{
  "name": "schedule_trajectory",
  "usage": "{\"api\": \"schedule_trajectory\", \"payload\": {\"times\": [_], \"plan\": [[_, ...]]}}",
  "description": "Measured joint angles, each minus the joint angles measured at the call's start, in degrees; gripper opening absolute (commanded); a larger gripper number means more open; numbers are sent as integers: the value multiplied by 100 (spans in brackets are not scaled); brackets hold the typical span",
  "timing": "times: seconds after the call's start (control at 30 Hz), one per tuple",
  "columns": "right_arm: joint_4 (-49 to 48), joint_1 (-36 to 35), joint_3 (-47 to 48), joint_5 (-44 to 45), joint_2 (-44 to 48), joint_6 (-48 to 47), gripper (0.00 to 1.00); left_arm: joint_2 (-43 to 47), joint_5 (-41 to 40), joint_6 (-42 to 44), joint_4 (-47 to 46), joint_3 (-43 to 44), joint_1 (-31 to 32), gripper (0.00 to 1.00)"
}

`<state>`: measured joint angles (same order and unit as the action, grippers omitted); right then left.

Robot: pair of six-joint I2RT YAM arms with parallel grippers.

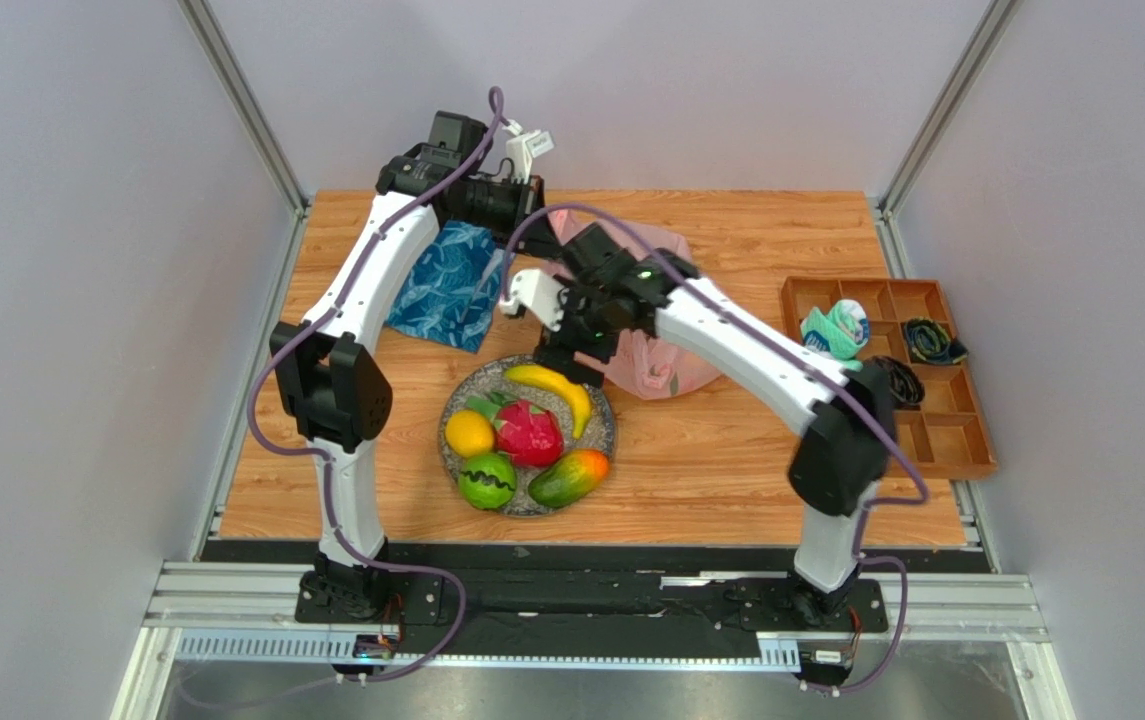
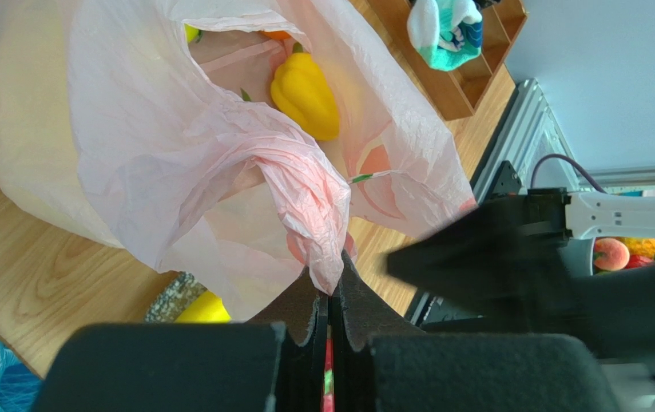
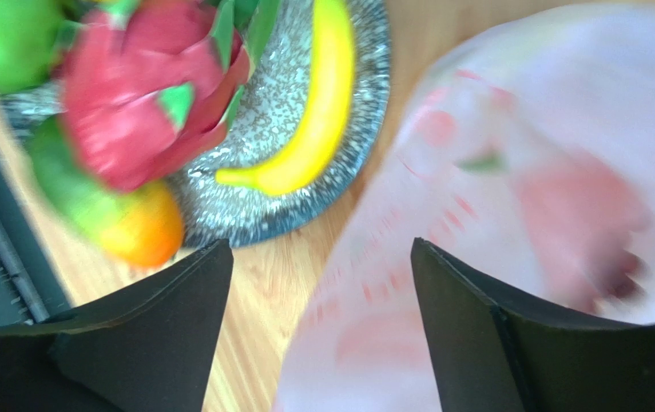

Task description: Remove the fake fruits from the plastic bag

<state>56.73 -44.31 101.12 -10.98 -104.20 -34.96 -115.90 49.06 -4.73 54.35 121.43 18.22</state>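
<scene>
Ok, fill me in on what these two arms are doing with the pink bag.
The left gripper is shut on a bunched edge of the plastic bag, holding its mouth open. The right gripper is open and empty, above the spot where the bag meets the plate. The plate already holds a banana, a dragon fruit, a melon, a mango and an orange-yellow fruit. At least one yellow fruit lies inside the bag, so the job isn't finished.

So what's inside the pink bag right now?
Through the pink bag's open mouth: a yellow pepper-shaped fruit and an orange edge beyond it. Anything deeper is covered by crinkled plastic.
</scene>
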Motion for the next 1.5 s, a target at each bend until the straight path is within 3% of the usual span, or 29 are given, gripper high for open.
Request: {"api": "schedule_trajectory", "payload": {"times": [0.1, 0.2, 0.37, 0.5, 0.6, 0.7, 0.9, 0.97, 1.0, 1.03, 1.07, 1.17, 1.2, 1.23, 1.33, 1.47, 1.5], "plan": [[-94, 326, -243, -249, 1154, 109, 64, 59, 39, 20, 7, -162, 0, 0], [-356, 796, -376, -304, 1711, 343, 53, 188, 107, 42, 35, -540, 0, 0], [-852, 1196, -256, -118, 997, 645, 35, 400, 245, 52, 107, -1080, 0, 0], [-994, 1169, -291, -22, -240, 798, 33, 658, 295, 55, 103, -1438, 0, 0], [-1064, 1119, -824, 216, -529, 817, 26, 894, 273, 81, 94, -1670, 0, 0], [-1071, 1064, -1729, 505, -26, 826, 26, 1137, 221, 127, 63, -1996, 17, 0], [-892, 1067, -3442, 977, 1932, 857, 28, 1593, 140, 208, 129, -2496, 37, 0], [-885, 1091, -3510, 1145, 2057, 861, 32, 1648, 120, 232, 131, -2527, 39, 0], [-918, 1126, -3460, 1209, 1961, 868, 39, 1657, 94, 256, 127, -2535, 46, 0], [-946, 1156, -3390, 1239, 1843, 881, 56, 1657, 59, 269, 129, -2551, 59, 0], [-933, 1209, -3239, 1246, 1655, 894, 62, 1657, 20, 275, 129, -2573, 85, 0], [-925, 1364, -2540, 1204, 1049, 953, 68, 1652, -52, 323, 153, -2640, 175, 0], [-855, 1425, -2208, 1093, 857, 966, 70, 1650, -74, 363, 164, -2658, 223, 0], [-767, 1484, -1871, 916, 704, 981, 81, 1646, -87, 387, 173, -2667, 269, 0], [-619, 1650, -988, 127, 459, 1060, 96, 1637, -149, 487, 208, -2682, 472, 0], [-426, 1786, -378, -1058, 452, 1119, 98, 1635, -267, 610, 245, -2702, 621, 0], [-387, 1797, -367, -1239, 452, 1119, 91, 1635, -306, 623, 251, -2715, 621, 0]]}}
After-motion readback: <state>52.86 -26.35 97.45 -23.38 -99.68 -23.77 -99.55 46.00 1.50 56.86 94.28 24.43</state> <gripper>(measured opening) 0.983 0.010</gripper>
